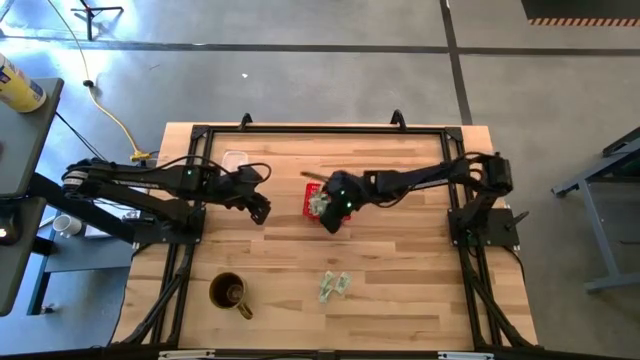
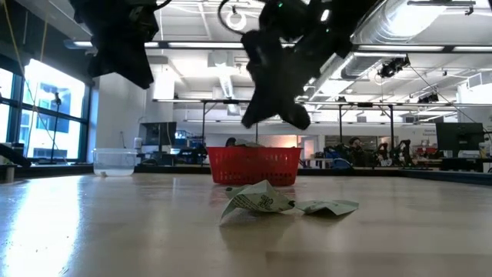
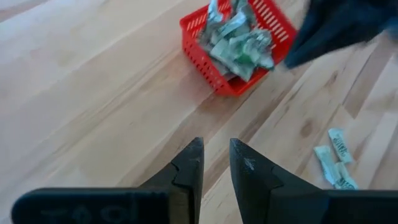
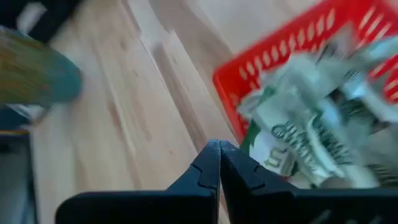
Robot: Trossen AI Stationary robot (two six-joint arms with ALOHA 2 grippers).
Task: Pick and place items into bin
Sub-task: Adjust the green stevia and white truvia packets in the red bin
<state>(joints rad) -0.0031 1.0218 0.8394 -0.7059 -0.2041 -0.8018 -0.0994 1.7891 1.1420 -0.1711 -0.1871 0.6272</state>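
The red basket (image 1: pixel 313 199) sits near the middle of the wooden table (image 1: pixel 400 290), a bit toward the far edge. It is full of small green-and-white packets (image 3: pixel 239 40), heaped up past its rim.

The right hand (image 1: pixel 331 219) hangs just over the near side of the basket, above the heap. Its two fingers (image 4: pixel 217 163) are pressed together with nothing between them. In the low view it is up in the air, not touching the basket.

The left hand (image 1: pixel 262 211) waits beside the basket, toward the left edge of the table. Its fingers (image 3: pixel 193 167) are a little apart and hold nothing.

Two more packets (image 1: pixel 334 286) lie on the table, well apart from the basket, closer to the near edge. They touch each other.

A brown mug (image 1: pixel 229 292) stands near the near left corner. A clear plastic tub (image 1: pixel 235 160) stands by the far edge.
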